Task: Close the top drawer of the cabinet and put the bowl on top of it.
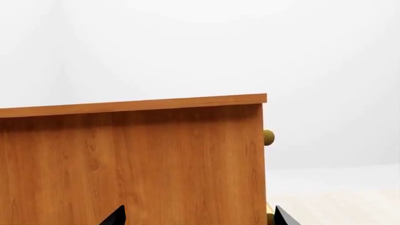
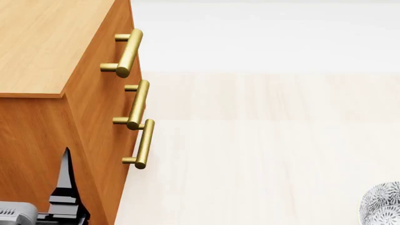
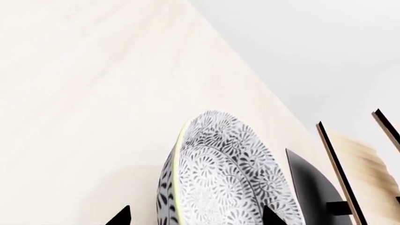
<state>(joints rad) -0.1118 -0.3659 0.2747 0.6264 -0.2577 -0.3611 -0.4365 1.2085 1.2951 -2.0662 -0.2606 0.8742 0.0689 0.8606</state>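
Head view: the cabinet (image 2: 44,51) fills the left, its three drawer fronts flush, the top drawer (image 2: 109,51) shut. The bowl (image 2: 382,204) sits on the pale floor (image 2: 262,140) at lower right, well apart from the cabinet. The left gripper (image 1: 198,216) faces the cabinet's side, fingertips apart, holding nothing. The right gripper (image 3: 196,218) has its tips spread either side of the bowl's rim; whether they grip it, I cannot tell.

One cabinet (image 2: 44,56), with three brass bar handles (image 2: 128,51) down its front, one per drawer front; one patterned bowl (image 3: 228,173); two pale slanted boards (image 3: 362,168) on a black base; two gripper fingertips (image 1: 115,216) in each wrist view
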